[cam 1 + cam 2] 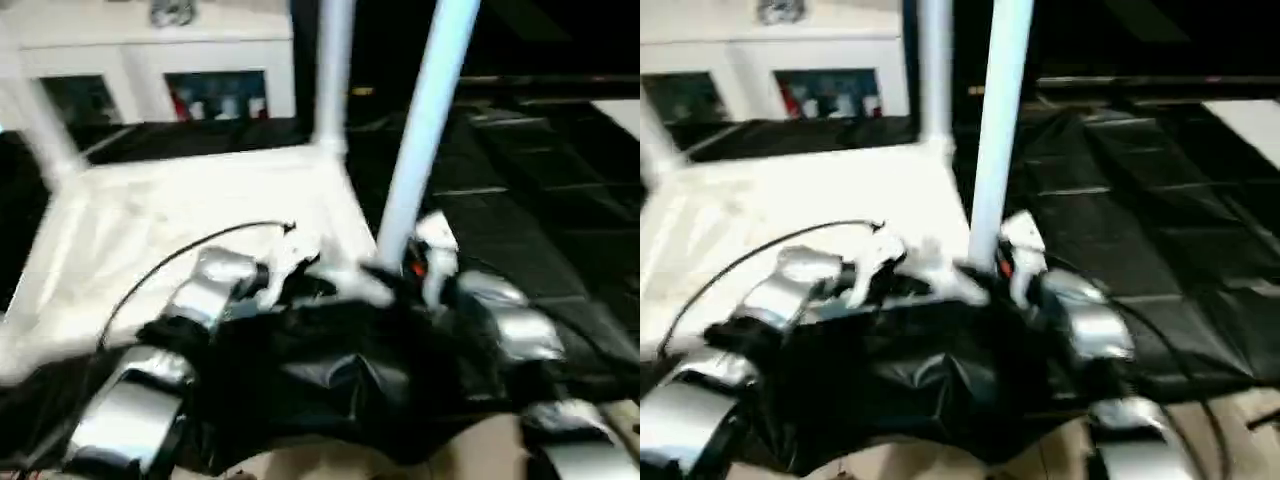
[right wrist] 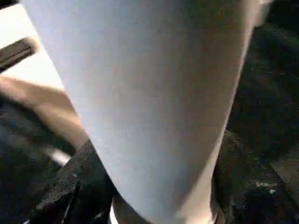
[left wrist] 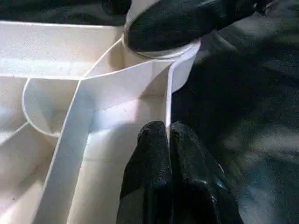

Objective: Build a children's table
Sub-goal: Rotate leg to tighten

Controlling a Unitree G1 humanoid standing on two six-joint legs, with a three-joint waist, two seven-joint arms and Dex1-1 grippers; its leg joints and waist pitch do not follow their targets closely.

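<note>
The white tabletop (image 1: 180, 210) lies upside down on a black sheet, ribs up. White legs stand in its far left corner (image 1: 40, 130) and far right corner (image 1: 335, 70). A third leg (image 1: 430, 120) rises, slightly tilted, from the near right corner socket (image 3: 180, 56). My right gripper (image 2: 163, 186) is low on this leg, with one black finger (image 2: 88, 186) against each side of the tube. My left gripper (image 3: 167, 133) is shut on the tabletop's thin outer rim just beside that socket.
A white cabinet (image 1: 150, 60) with glass doors stands behind the tabletop. The black sheet (image 1: 540, 200) covers the floor to the right. A black cable (image 1: 180, 255) arcs over my left forearm. Black cloth (image 1: 330, 390) bunches at the near edge.
</note>
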